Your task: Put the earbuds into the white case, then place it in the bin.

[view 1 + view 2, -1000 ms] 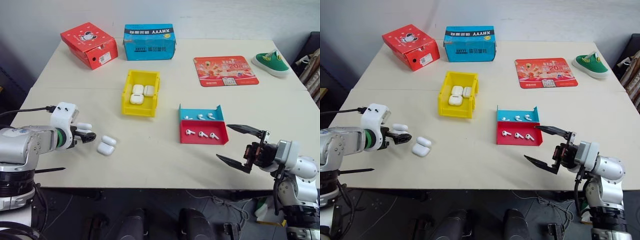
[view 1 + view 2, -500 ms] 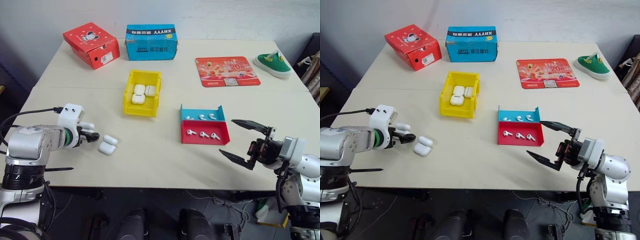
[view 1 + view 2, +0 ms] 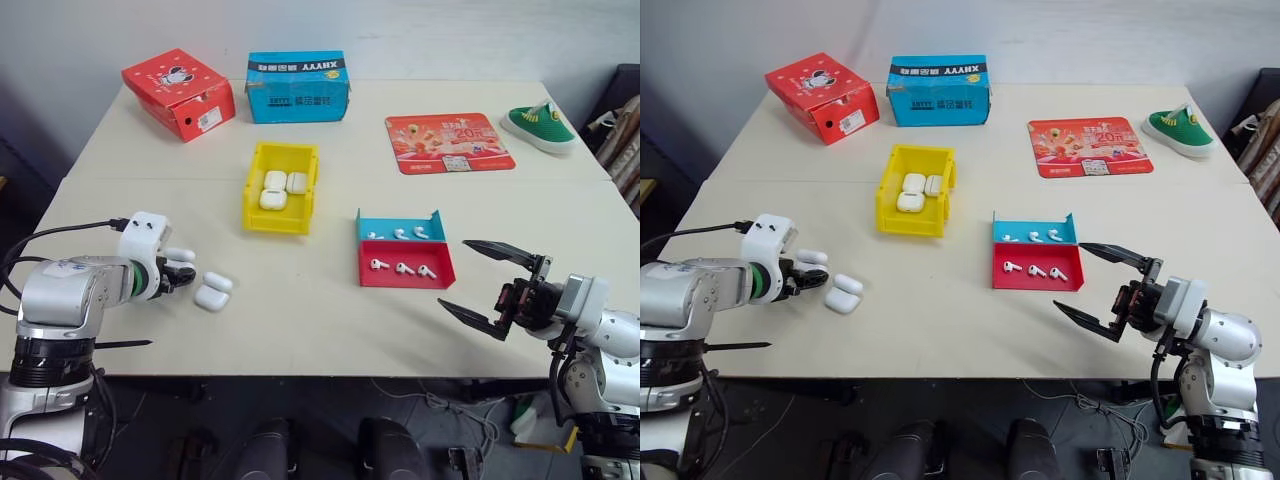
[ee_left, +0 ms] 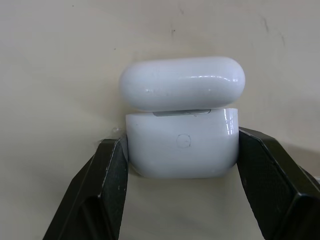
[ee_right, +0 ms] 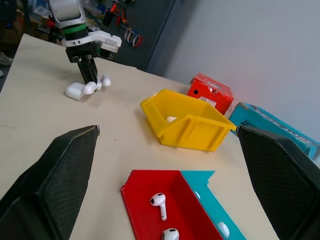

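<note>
The left gripper pinches the open case by its base on the table's left side, lid flipped up. The earbuds lie in the tray well to its right, nearer the right gripper, whose fingers stand spread. The bin sits between and farther back; whether the case's wells are empty is hidden.

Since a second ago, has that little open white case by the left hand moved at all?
Yes. The white case has shifted slightly to the right; the left gripper is shut on its body.
</note>
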Controlling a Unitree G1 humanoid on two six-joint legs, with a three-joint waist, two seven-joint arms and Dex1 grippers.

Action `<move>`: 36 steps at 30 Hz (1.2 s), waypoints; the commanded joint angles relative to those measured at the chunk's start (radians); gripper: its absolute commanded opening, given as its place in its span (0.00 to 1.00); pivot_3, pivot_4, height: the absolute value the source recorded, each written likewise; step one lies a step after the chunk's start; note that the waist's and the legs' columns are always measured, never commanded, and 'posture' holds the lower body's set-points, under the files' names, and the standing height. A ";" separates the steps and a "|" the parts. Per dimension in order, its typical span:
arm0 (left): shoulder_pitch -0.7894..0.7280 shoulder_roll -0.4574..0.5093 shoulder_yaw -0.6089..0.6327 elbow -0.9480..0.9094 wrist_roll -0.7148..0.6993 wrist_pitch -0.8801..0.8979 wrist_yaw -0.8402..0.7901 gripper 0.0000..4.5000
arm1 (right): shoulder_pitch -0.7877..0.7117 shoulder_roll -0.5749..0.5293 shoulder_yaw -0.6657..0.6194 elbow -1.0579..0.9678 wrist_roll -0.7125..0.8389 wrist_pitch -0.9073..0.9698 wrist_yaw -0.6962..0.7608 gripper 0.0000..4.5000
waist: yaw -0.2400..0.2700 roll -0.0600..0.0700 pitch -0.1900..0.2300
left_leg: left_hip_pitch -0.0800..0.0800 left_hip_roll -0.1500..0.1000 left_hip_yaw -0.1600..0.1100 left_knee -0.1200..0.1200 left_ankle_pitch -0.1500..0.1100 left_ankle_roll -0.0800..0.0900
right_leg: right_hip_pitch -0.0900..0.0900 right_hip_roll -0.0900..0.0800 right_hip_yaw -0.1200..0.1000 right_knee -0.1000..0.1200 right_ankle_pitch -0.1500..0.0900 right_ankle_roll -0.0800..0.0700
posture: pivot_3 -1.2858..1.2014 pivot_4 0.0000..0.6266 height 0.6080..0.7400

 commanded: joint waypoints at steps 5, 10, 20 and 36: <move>0.066 -0.077 0.345 0.000 -0.101 -0.646 -0.233 0.61 | -0.019 -0.038 -0.037 0.007 0.004 -0.005 -0.003 1.00 | 0.004 -0.003 0.001 | -0.004 0.003 0.001 0.002 0.000 0.000 | -0.004 0.001 -0.001 0.000 0.000 0.000 | 0.52 0.24 1.00; 0.133 -0.185 0.434 -0.093 -0.319 -0.936 -0.584 0.61 | 0.015 -0.171 -0.078 0.026 -0.084 0.154 -0.114 1.00 | 0.009 -0.002 0.000 | -0.013 0.002 0.002 0.015 -0.006 0.004 | -0.008 -0.001 -0.002 0.001 0.001 -0.001 | 0.52 0.24 1.00; 0.262 -0.373 0.132 -0.298 -0.394 -1.022 -0.677 0.61 | 0.274 -0.339 -0.249 0.160 -0.202 0.321 -0.225 1.00 | 0.033 -0.003 0.000 | -0.010 0.001 0.002 0.016 -0.009 0.010 | 0.002 -0.001 -0.004 -0.009 0.003 0.004 | 0.52 0.24 1.00; 0.290 -0.496 -0.134 -0.251 -0.313 -1.180 -0.725 0.61 | -0.037 -0.520 0.063 -0.241 -0.116 0.947 -0.229 1.00 | 0.026 0.002 0.000 | -0.009 0.007 0.003 0.018 -0.011 0.008 | 0.002 0.001 -0.006 -0.015 0.003 0.002 | 0.52 0.24 1.00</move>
